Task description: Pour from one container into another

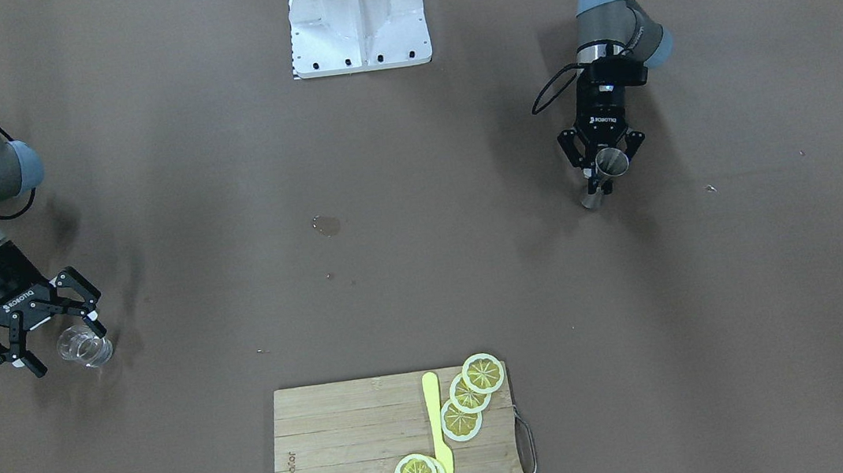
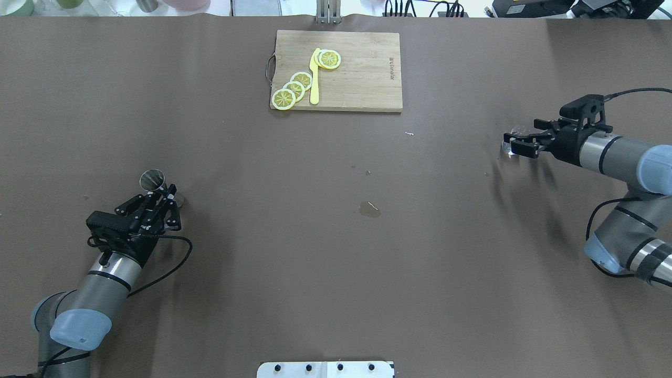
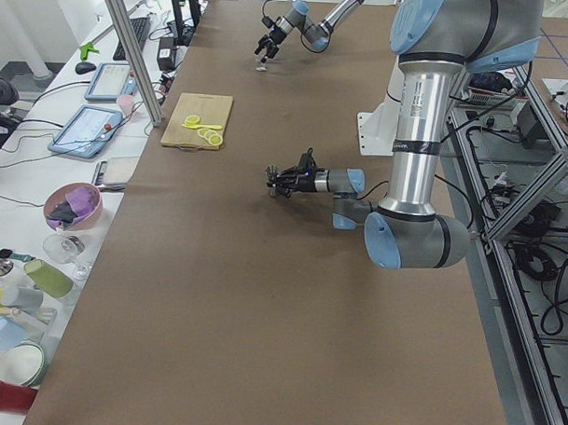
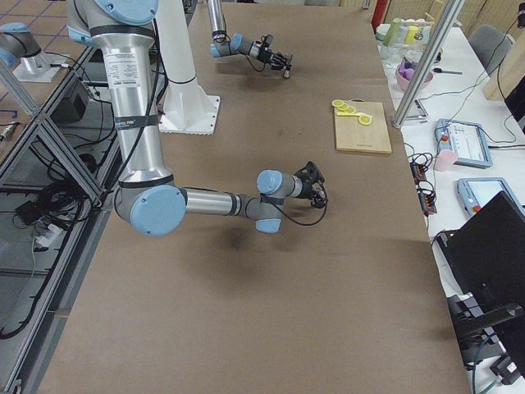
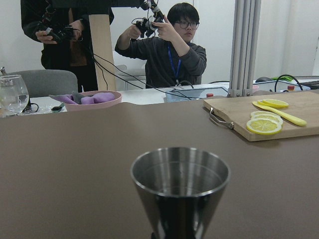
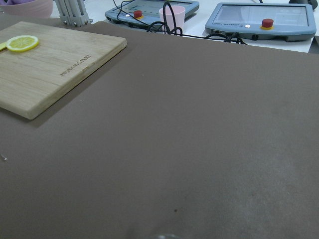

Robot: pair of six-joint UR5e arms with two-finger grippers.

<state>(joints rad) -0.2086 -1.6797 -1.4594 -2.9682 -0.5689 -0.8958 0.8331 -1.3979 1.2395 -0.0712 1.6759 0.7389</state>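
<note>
White base plate [image 2: 325,369] sits at the near edge of the brown table [image 1: 429,299], at the middle.

Left gripper [image 1: 607,166] is low over the table's left part, about halfway between the near and far edges. Its fingers are closed on the metal jigger, one on each side. The jigger stands upright on the table between them with its wide mouth up. The wrist view looks at the rim from just behind, and what's inside is not clear.

Small wet spot [image 1: 326,225] is near the table centre, well apart from both grippers.

Right gripper [image 1: 62,341] is a bit further out, close to the right edge and low. Its fingers are spread. The clear glass cup [image 1: 85,346] stands upright on the table right at the fingertips, partly between them. Contact is unclear.

Wooden cutting board [image 1: 351,451] lies at the far edge, at the middle. Lemon slices [image 1: 482,373] are on it, three in an overlapping row and more stacked apart from them. A yellow knife [image 1: 432,402] lies flat between the two groups, touching the slices.
</note>
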